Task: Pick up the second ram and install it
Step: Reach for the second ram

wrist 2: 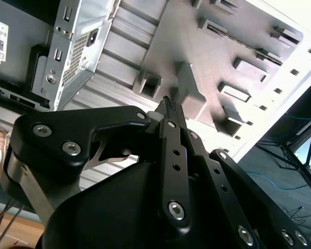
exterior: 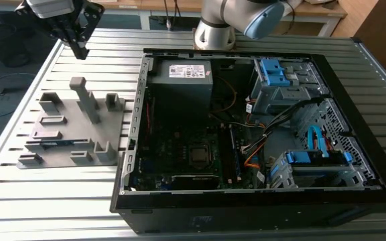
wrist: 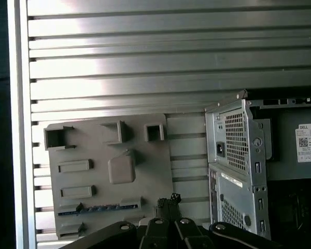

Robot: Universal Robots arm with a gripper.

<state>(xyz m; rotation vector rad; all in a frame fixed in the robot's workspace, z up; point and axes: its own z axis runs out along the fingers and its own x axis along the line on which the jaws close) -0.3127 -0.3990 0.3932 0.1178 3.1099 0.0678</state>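
Arm: the arm [exterior: 247, 15] rises from its base at the far edge of the table [exterior: 45, 201], behind the computer case [exterior: 131, 165], and reaches over to the exterior view's left.
Gripper, position: the gripper [exterior: 80, 50] hangs in the air with its fingers pointing down, above the far part of the grey fixture [exterior: 62, 156] and well apart from it.
Gripper, state: in both wrist views the two fingertips [wrist 2: 168, 105] [wrist: 168, 199] are pressed together with no gap between them, and nothing is held.
Grey fixture: it lies flat on the table, just beside the case, on the exterior view's left. Several upright posts and low blocks stand on it.
Second ram, place: the second ram [exterior: 49, 144] sits in the fixture, near the end that is far from the gripper, between low grey blocks. In the first wrist view it [wrist: 101, 208] shows as a thin dark blue strip.
Second ram, axis: its long axis runs across the fixture, roughly from the exterior view's left to its right. Which face or end points where, I cannot tell.
Computer case: it lies on its side, open, on the exterior view's right, with the power supply [exterior: 186, 75] at its far end.
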